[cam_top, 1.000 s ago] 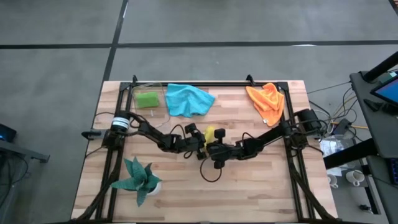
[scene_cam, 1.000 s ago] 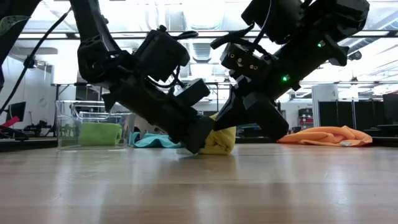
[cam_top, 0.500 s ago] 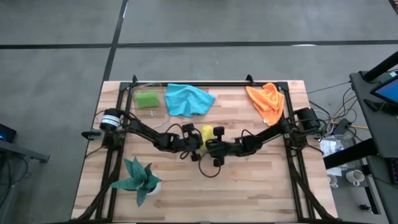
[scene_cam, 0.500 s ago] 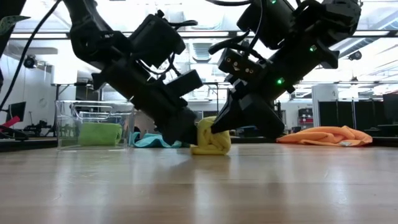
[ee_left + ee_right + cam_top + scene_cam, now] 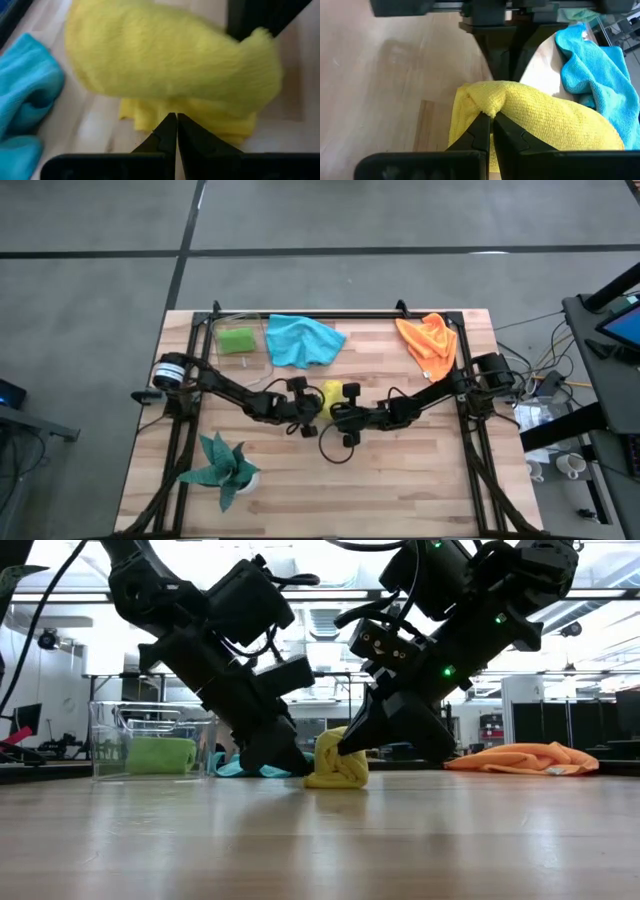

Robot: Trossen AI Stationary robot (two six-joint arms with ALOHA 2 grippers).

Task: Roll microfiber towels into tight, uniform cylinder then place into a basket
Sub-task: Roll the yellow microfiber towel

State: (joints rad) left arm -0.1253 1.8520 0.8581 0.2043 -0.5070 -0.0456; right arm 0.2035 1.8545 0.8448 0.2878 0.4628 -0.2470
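A yellow towel (image 5: pixel 337 762) lies bunched into a short roll on the table's middle (image 5: pixel 332 392). My left gripper (image 5: pixel 172 119) stands shut at its left side, tips at the lower layers. My right gripper (image 5: pixel 490 119) is shut at the roll's upper right side (image 5: pixel 346 747). A lime green towel (image 5: pixel 237 340) lies rolled inside the clear basket (image 5: pixel 105 740) at the far left. A blue towel (image 5: pixel 303 340) and an orange towel (image 5: pixel 430 345) lie crumpled on the table near the far edge. My left gripper touches the yellow towel's lower folded layers (image 5: pixel 150 111) with its shut fingertips, slanting down from the table's left; it grips nothing. My right gripper pinches a small raised tuft of the roll's outer layer (image 5: pixel 493 106) at its fingertips, slanting down from the right. The roll rests on the table.
A dark teal plant in a white pot (image 5: pixel 222 470) stands at the near left. A black metal frame (image 5: pixel 300 315) runs along the far edge and both sides. Bare wood lies along the near edge.
My left gripper has risen and drawn back toward the table's left, slanting down more steeply, and has come off the front of the yellow towel to its left side. The towel has bunched taller and shifted slightly left. Both grippers stayed shut.
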